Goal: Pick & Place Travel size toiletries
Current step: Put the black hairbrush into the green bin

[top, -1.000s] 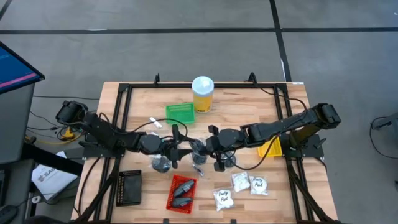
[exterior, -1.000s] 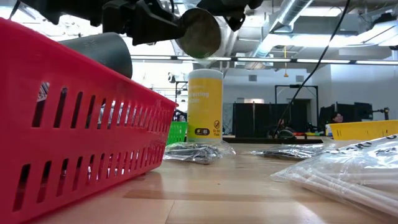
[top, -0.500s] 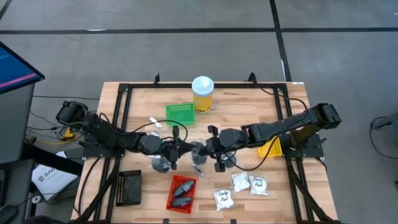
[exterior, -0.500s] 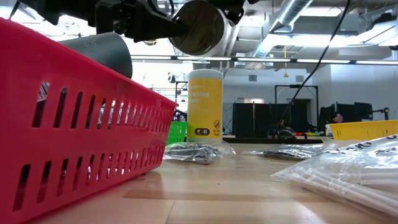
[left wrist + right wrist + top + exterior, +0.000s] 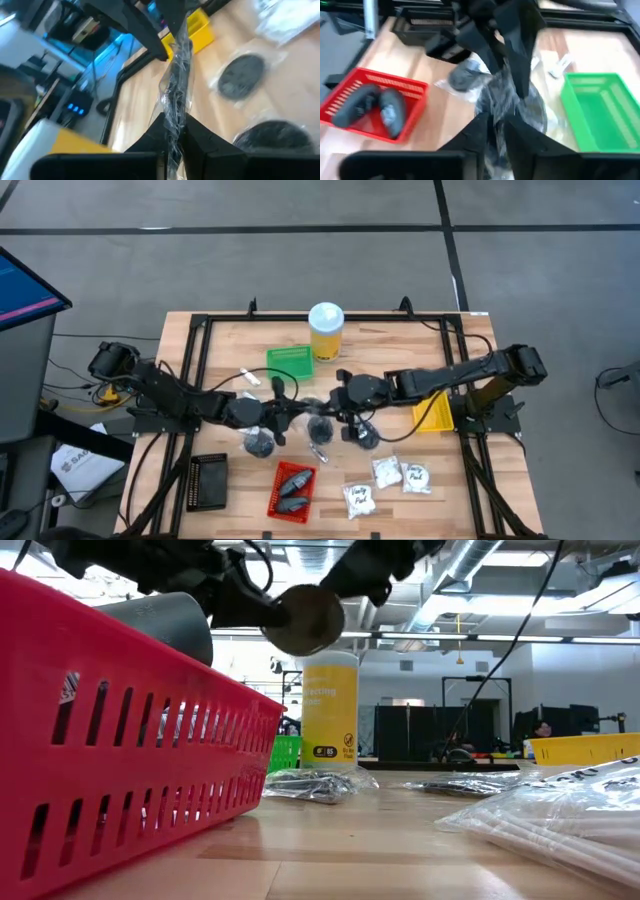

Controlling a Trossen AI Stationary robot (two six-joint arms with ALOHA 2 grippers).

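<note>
Left tool [image 5: 172, 142]: I have it newly pinched on the dark round puck in clear crinkly wrap [image 5: 175, 85], held above mid-worktop [image 5: 230, 350]. Right tool [image 5: 495, 125]: still on the wrap, starting to loosen; I judge a handover toward the red slotted tray [image 5: 291, 490].

Puck [image 5: 320, 423] between both arms (above worktop).

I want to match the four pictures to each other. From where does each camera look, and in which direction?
High view: above the table, looking straight down; both arms, left gripper and right gripper meeting on a wrapped puck.
Low view: at table-top height beside the red tray, looking across to the yellow jar.
Left wrist view: on the left arm, past its fingers.
Right wrist view: on the right arm, past its fingers.
Shared: high and right wrist views show the green tray.
</note>
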